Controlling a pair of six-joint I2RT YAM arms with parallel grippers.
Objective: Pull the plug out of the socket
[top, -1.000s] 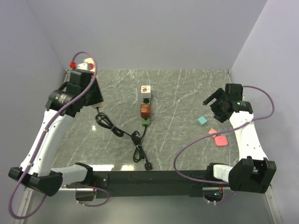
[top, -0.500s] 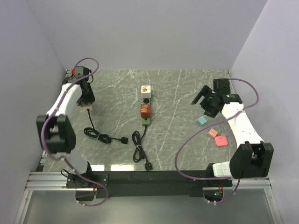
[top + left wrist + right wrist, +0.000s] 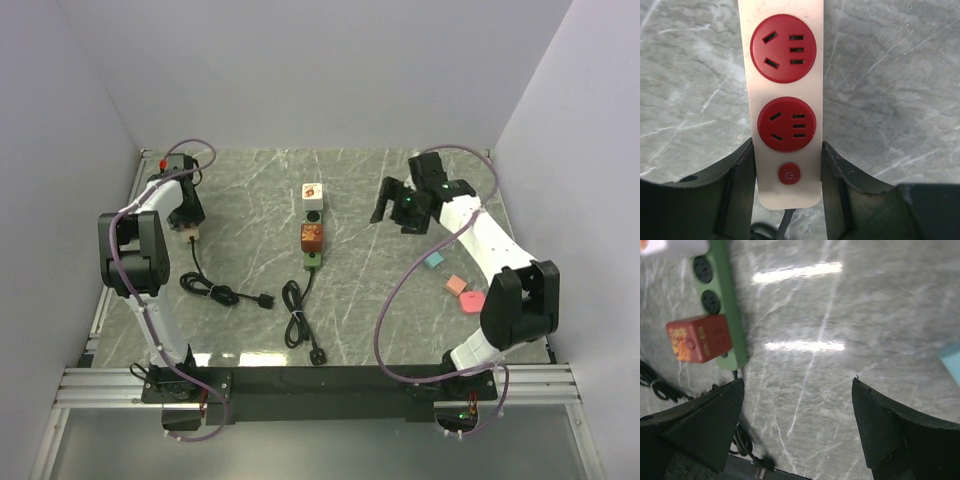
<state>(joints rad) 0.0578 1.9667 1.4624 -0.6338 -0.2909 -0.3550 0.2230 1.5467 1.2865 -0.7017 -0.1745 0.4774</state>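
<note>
My left hand [image 3: 787, 150] is clamped on a white plastic power strip [image 3: 785, 75]. Its two dark fingers [image 3: 740, 180] press against the strip's long sides at the end that carries the small round red power button [image 3: 788, 173]. Just ahead of the fingertips the strip shows two red round sockets [image 3: 785, 124], their slots bare. The grey marbled surface [image 3: 890, 75] shows on either side of this hand. From under the hand, the strip's black cable [image 3: 205, 285] trails back toward my base and ends in a loose black plug [image 3: 265, 300].

My right hand [image 3: 797, 385] is released, with its fingers spread wide and only bare surface between them. It hangs above the surface and touches nothing. The orange-red block-shaped plug [image 3: 699, 337] sits to the left of this hand, a little ahead of the left fingertip and apart from it. It is seated in a green plastic power strip [image 3: 732, 315]. Farther ahead along that strip are two dark round sockets [image 3: 710, 300], and a white cube-shaped plug [image 3: 312, 192] sits at the far end. The green strip's thin black cord [image 3: 292, 310] runs back past this hand's left side. Behind and to the right of the hand lie a small teal square piece [image 3: 433, 258] and two pink pieces [image 3: 470, 300] — all well apart from the fingers.
</note>
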